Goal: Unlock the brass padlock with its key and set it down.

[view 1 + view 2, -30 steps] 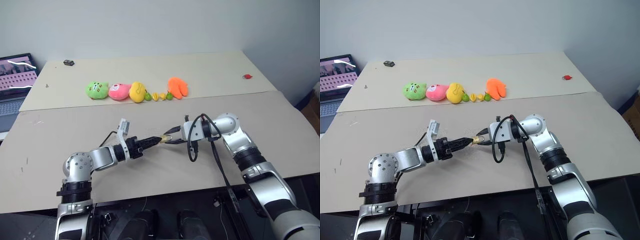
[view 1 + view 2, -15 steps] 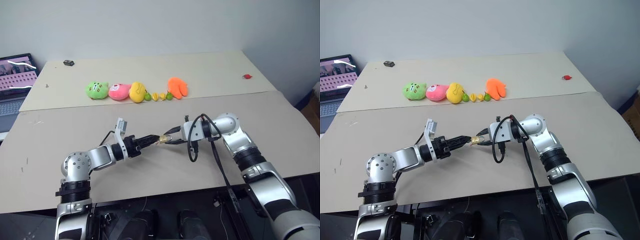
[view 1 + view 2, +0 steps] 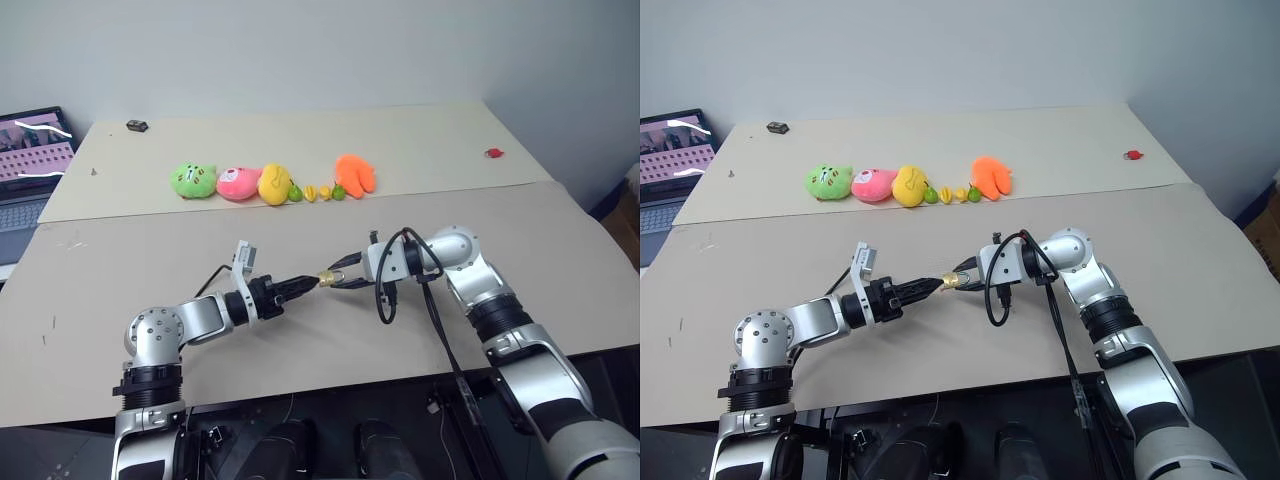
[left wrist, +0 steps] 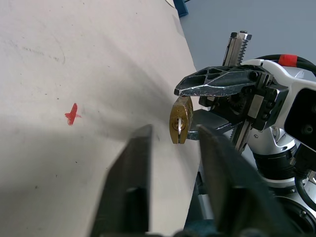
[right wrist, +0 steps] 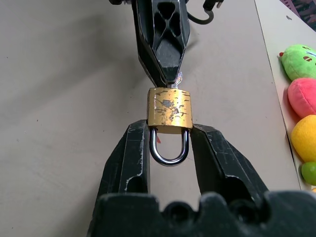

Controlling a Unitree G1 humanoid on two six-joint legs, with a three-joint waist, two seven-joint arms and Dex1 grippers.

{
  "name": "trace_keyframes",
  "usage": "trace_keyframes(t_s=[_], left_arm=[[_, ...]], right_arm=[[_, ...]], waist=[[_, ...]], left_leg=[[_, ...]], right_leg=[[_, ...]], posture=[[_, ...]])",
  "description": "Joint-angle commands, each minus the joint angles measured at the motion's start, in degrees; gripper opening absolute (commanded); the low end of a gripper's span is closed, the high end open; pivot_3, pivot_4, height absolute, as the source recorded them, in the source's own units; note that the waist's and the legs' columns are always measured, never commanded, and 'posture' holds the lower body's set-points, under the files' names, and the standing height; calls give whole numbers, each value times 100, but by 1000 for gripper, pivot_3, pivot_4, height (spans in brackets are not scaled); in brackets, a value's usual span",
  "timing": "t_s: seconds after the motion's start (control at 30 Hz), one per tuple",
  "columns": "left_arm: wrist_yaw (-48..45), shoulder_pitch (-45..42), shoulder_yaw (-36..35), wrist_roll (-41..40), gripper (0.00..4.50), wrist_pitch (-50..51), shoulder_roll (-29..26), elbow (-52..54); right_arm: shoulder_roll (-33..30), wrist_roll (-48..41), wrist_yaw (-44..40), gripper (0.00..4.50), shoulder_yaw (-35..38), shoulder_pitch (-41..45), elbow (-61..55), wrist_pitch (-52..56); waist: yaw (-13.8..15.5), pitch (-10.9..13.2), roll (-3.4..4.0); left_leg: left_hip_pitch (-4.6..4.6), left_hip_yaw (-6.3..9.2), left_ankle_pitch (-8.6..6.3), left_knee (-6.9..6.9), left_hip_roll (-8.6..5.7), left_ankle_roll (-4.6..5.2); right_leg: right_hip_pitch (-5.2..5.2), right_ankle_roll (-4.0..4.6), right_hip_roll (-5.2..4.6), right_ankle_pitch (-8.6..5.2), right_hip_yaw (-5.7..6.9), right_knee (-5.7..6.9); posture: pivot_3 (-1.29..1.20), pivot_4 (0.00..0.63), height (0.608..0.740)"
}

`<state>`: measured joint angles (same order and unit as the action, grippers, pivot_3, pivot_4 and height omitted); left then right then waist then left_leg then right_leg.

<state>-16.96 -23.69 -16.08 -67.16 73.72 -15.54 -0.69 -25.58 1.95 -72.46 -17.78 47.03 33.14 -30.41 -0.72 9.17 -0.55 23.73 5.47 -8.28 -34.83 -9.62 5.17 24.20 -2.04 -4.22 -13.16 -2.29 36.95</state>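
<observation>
Left gripper [image 5: 165, 74] fingers since narrowed at key [image 5: 178, 76]; grip unconfirmed. Right gripper [image 5: 169, 148] clamps brass padlock [image 5: 169, 112] by sides of its body, mid-air above table [image 3: 150, 260], keyhole presented leftward for turning.

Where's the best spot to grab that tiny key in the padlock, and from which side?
Probably pinch the key by its protruding end, coming straight at the underside of the brass padlock, opposite the right hand clamping the shackle end; only that sliver sticks out.
</observation>
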Motion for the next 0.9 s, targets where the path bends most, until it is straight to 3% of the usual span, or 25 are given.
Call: trace_keyframes(t_s=[0.03, 0.47, 0.9], left_arm=[[-10, 14, -87, -81, 50, -42, -13, 140], [-360, 172, 505, 451, 50, -281, -200, 559], [-1492, 471, 1300, 2026, 50, -2130, -672, 960]], right_arm=[[-52, -76, 9, 946, 36, 83, -167, -153], [-60, -98, 28, 946, -1, 102, -173, -168], [-93, -110, 68, 946, -37, 115, -158, -185]], waist=[[3, 0, 0], [3, 0, 0], [5, 0, 0]], left_leg=[[0, 0, 0, 0, 0, 0], [0, 0, 0, 1, 0, 0], [0, 0, 0, 4, 0, 0]], right_leg=[[0, 0, 0, 0, 0, 0], [0, 0, 0, 0, -2, 0], [0, 1, -1, 0, -3, -5]], posture=[[0, 150, 740], [0, 150, 740], [0, 150, 740]])
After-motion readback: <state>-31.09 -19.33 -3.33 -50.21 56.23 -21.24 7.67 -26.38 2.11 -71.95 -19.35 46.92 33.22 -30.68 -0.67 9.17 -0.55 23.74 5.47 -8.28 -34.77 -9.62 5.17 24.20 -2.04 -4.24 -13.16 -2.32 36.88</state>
